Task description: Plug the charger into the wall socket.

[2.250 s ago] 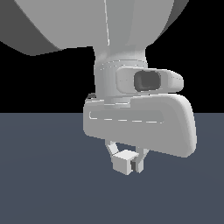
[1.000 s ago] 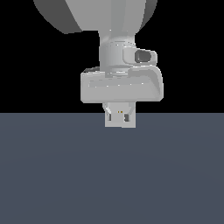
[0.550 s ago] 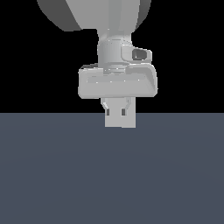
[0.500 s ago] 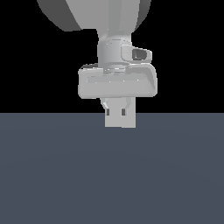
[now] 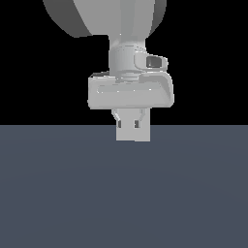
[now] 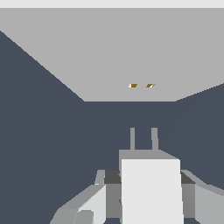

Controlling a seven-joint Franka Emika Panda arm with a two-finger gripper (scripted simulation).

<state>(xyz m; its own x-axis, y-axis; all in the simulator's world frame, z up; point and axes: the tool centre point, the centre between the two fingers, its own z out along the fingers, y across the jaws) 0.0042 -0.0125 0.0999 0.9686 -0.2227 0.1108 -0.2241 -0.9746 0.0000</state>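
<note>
— Where now: charger (image 6: 151, 192)? Gripper (image 6: 144, 192)?
— Clamped in narrow jaws, prongs facing wall socket (image 6: 141, 85) at twelve o'clock, apart.
— Risk?
— Slight sideways offset; prongs striking plate, jamming.

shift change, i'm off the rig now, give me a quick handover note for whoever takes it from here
Gripper: shut on the charger, fingers clamped on its sides.
Charger: held clear of the floor, its two prongs pointing toward the wall socket.
Wall socket: straight ahead in the wrist view, its two small holes roughly in line with the prongs, a gap between them.
Done: charger grasped, lifted, aimed.
Left: fine-align the prongs with the holes, push in, release.
</note>
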